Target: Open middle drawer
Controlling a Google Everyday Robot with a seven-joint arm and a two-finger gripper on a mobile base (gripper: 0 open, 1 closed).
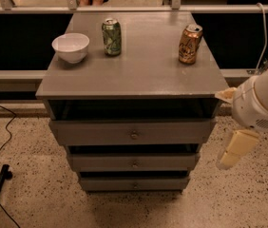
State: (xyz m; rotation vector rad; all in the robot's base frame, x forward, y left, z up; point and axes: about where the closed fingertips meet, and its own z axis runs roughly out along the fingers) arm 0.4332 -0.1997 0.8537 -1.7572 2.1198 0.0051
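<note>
- The middle drawer (134, 162) is set in the cabinet (138, 65) front, between the top drawer (100, 133) and the bottom drawer (105, 183).
- The gripper (236, 151) is held off the cabinet's right edge, apart from it; it is fully open.

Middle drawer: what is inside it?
Nothing can be told. Above the middle drawer front only a dark strip shows; the top drawer covers its inside. The tool hangs right of the cabinet, apart from it.
</note>
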